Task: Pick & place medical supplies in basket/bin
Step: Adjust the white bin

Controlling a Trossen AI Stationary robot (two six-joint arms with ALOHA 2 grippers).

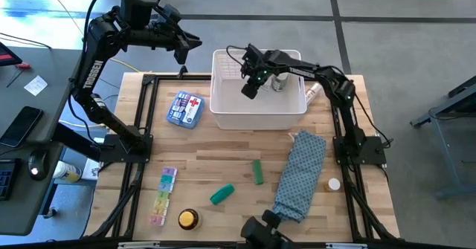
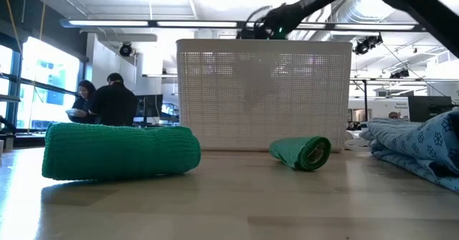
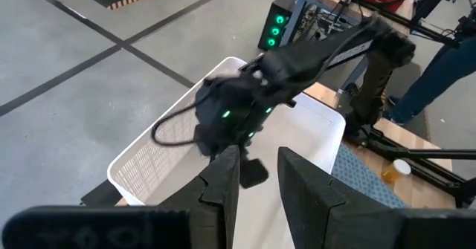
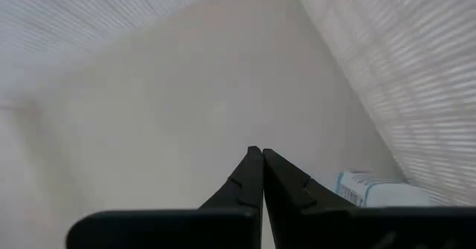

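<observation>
Our right gripper point(image 1: 251, 90) hangs over the basket point(image 1: 223, 117), fingertips pressed together with nothing between them, pointed down at the bare white floor. Just beside its tips, against the lattice wall, lies a white bottle point(image 4: 366, 189) already inside; from above we see a bottle point(image 1: 279, 82) a little behind the gripper in the same bin.

Our left gripper point(image 1: 181, 53) waits high, off the table's back edge and well away from the right one, fingers slightly apart and empty.

Most supplies are outside the bin. The pack point(image 1: 185, 109) lies to the gripper's left, just beside the basket wall. A tube point(image 1: 312, 93) sits to its right, against the far wall outside. Nearer the table's front, well apart from the gripper, are two green rolls point(image 1: 257, 172) point(image 1: 222, 195), the pill strip point(image 1: 162, 196) and the yellow tin point(image 1: 188, 218). A small bottle point(image 1: 334, 183) lies right of the cloth point(image 1: 300, 176).

We judge the green rolls soft and light: they look knitted, so a grip across the middle should squash in and hold. The pack seems thick and probably firm; we would pinch it by a long edge. The tin looks hard and smooth, likely slippery, best taken across its width. The strip is long and stiff, so we would grasp it at mid-length.
</observation>
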